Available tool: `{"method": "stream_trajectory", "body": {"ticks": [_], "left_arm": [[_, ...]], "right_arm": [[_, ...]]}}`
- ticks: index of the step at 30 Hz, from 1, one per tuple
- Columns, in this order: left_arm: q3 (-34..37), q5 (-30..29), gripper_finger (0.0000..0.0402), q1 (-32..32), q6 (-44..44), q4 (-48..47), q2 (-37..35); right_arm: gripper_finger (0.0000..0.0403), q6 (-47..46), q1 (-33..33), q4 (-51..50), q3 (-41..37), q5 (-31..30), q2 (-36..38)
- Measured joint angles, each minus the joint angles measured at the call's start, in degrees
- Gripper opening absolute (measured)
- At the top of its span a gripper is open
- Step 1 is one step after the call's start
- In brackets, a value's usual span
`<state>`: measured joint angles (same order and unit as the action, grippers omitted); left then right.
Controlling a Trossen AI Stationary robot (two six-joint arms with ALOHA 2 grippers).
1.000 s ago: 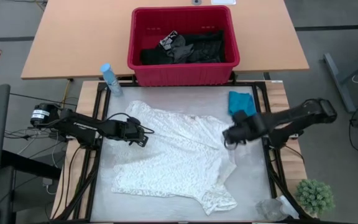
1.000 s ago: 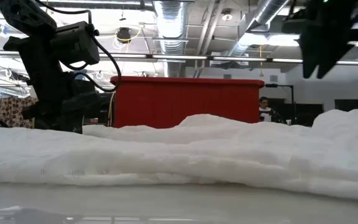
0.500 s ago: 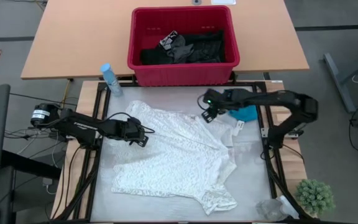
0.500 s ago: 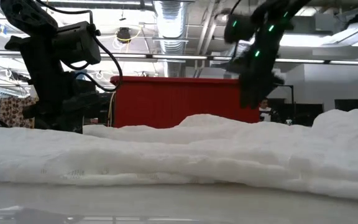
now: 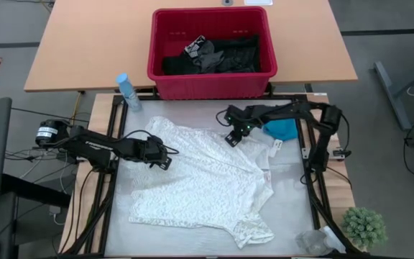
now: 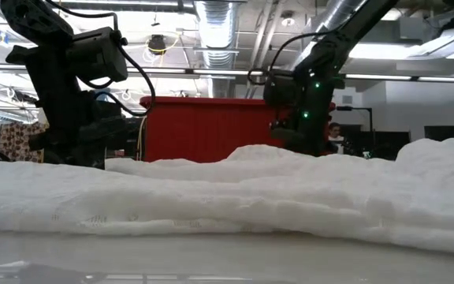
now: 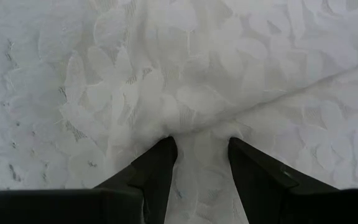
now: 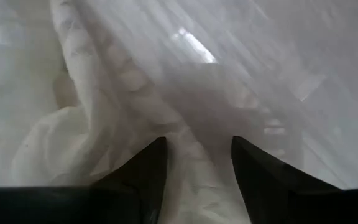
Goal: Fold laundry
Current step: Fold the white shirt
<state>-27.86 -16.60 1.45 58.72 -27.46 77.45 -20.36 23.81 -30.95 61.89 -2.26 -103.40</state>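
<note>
The laundry's white lacy garment [image 5: 200, 180] lies spread on the table. My left gripper [image 5: 165, 155] stands open on its left part, pointing steeply down. My right gripper [image 5: 231, 137] is open just over the garment's far right edge [image 8: 104, 106], its fingertips hidden behind the cloth ridge in the low view. A small teal garment [image 5: 284, 129] lies at the table's far right. Dark garments [image 5: 218, 54] sit in the red basket [image 5: 210, 85]. My left gripper sets both fingertips [image 7: 163, 152] down on the garment's left part [image 7: 197, 134] from above, slanting. A low ridge of cloth stands in the gap between the fingers, and creases run out from the tips. The garment stays flat on the table. Whether my right gripper touches the cloth, I cannot tell.
The red basket stands beyond the table's far edge on a wooden table. A blue bottle [image 5: 128, 91] is at the far left corner. A small plant [image 5: 364, 226] and clear plastic [image 5: 311, 241] sit at the near right corner. A white tag [image 5: 276, 144] lies by the teal garment.
My right gripper has swung from the garment's right edge toward the far side and then left, coming down over the garment's far right edge near the basket, and its wrist has rolled. The garment lies as before.
</note>
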Motion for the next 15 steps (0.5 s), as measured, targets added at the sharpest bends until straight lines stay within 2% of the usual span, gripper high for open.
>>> {"method": "stream_trajectory", "body": {"ticks": [5,10,12,15], "left_arm": [[0.01,-0.01,0.0155,-0.02,0.0,0.04,0.0],[0.01,0.0,0.0155,-0.02,0.0,0.13,0.0],[0.0,-0.01,0.0155,-0.02,-0.02,0.13,0.0],[0.0,-0.04,0.0155,-0.02,-0.02,0.15,0.0]], "right_arm": [[0.0139,0.88,-1.05,-0.6,0.57,0.05,-1.44],[0.0023,1.9,-1.14,-2.56,2.76,-2.15,-0.11],[0.0019,2.27,-0.22,-3.63,4.77,-2.78,0.85],[0.002,2.44,0.86,-7.78,7.94,-7.93,2.12]]}}
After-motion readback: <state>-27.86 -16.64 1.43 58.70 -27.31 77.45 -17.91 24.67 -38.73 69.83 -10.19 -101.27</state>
